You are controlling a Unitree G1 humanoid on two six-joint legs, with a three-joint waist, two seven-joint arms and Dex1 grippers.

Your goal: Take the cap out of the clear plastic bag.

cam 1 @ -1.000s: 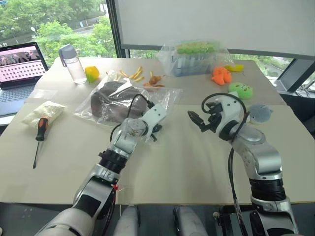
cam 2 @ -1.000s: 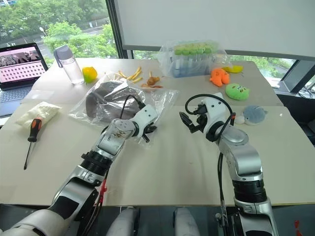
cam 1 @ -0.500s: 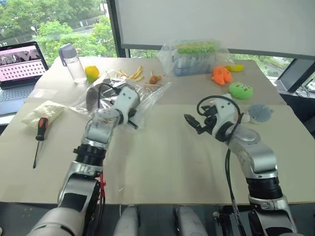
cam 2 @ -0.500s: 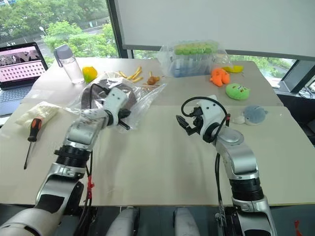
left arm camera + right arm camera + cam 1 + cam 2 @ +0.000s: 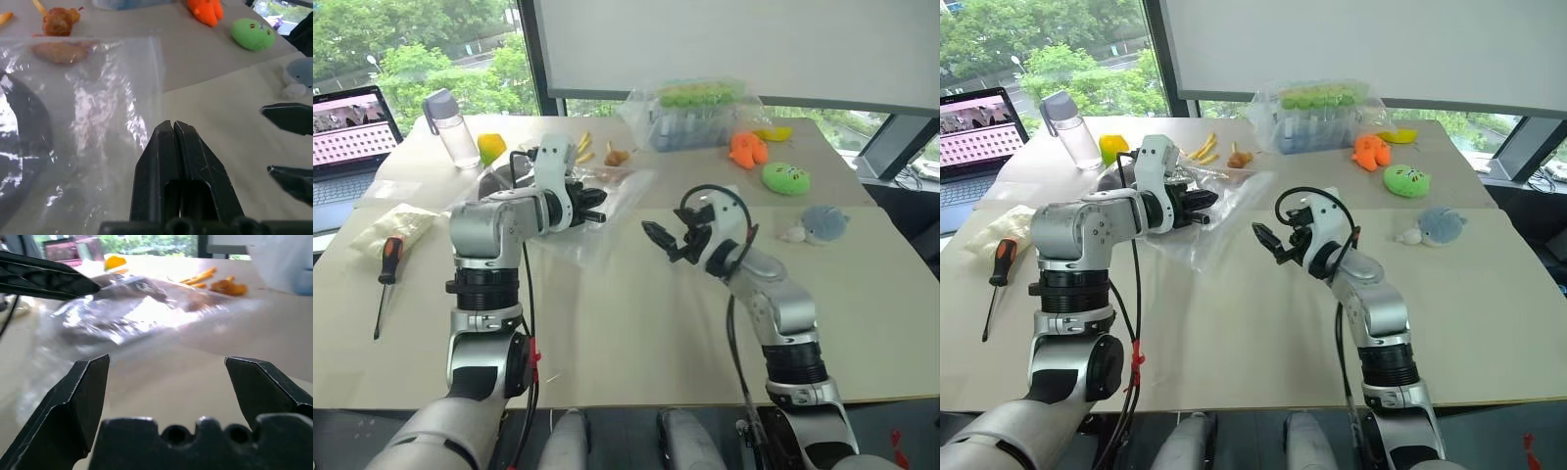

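My left gripper (image 5: 595, 206) is shut on nothing, above the clear plastic bag (image 5: 592, 240), which lies on the table. The cap (image 5: 22, 147), dark brown, lies inside the bag, at the bag's left end, mostly hidden behind my left arm in the eye views. In the left wrist view the fingers (image 5: 166, 147) press together over the crinkly film. My right gripper (image 5: 664, 238) stands open, above the table a short way to the right of the bag's edge, with nothing between its fingers.
Along the back stand a laptop (image 5: 347, 127), a water bottle (image 5: 450, 127), a yellow-green fruit (image 5: 491, 147), food pieces (image 5: 582, 147) and a bulky clear bag (image 5: 695, 113). Plush toys (image 5: 786, 178) lie at the right. A screwdriver (image 5: 386, 279) and a white packet (image 5: 396, 225) lie at the left.
My left gripper has risen and swung left, its wrist rolling, and the bag's edge has stayed down on the table. My right gripper has moved left toward the bag, still open.
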